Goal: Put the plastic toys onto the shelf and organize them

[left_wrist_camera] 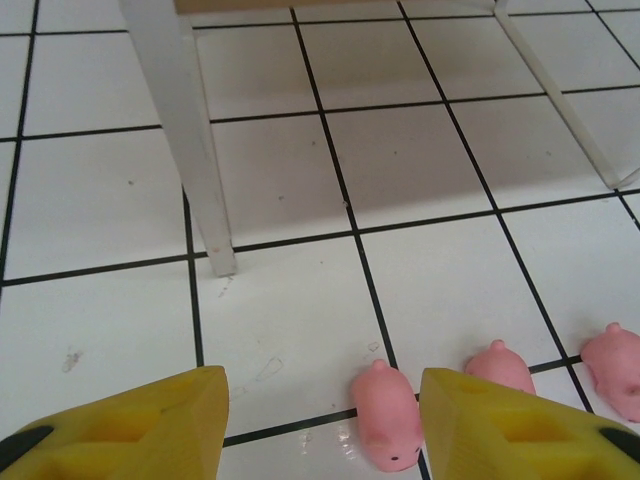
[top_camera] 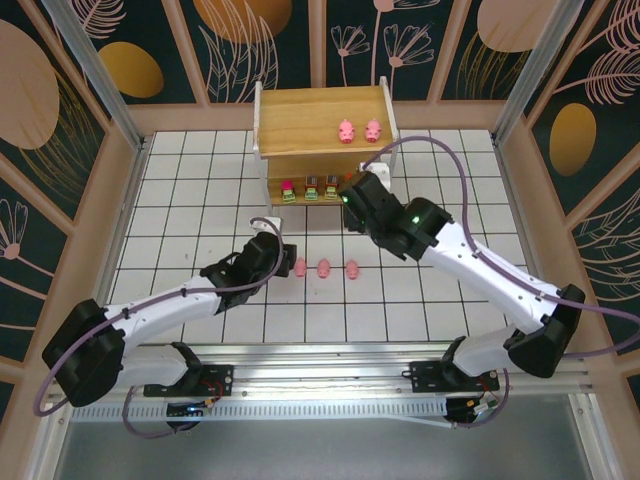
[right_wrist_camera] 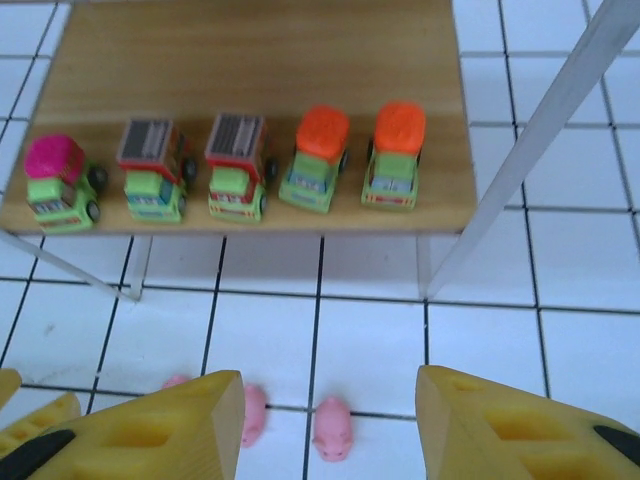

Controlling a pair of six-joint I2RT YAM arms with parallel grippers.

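on the tiled table (left_wrist_camera: 100,330), left gripper (left_wrist_camera: 322,405) hovers open above the nearest pig (left_wrist_camera: 388,418), likely for pickup; right gripper (right_wrist_camera: 330,400) open, empty, facing trucks (right_wrist_camera: 236,165) rowed on lower shelf (right_wrist_camera: 250,60).

Two-tier shelf (top_camera: 300,115) of light wood on a white frame, upright at the far side of the desk (top_camera: 200,200). On its top board, toward the right end, two pink pigs (top_camera: 346,130) (top_camera: 373,130) side by side. On the lower board, five toy trucks in a neat row, green cabs toward the front edge: pink-topped truck (right_wrist_camera: 60,185) at the left, then two brownish-topped (right_wrist_camera: 153,170) (right_wrist_camera: 238,165), then two orange-topped (right_wrist_camera: 318,160) (right_wrist_camera: 395,155). On the white tiles in front of the shelf, three more pigs (top_camera: 300,268) (top_camera: 324,268) (top_camera: 351,268) in a line, near one another but apart.
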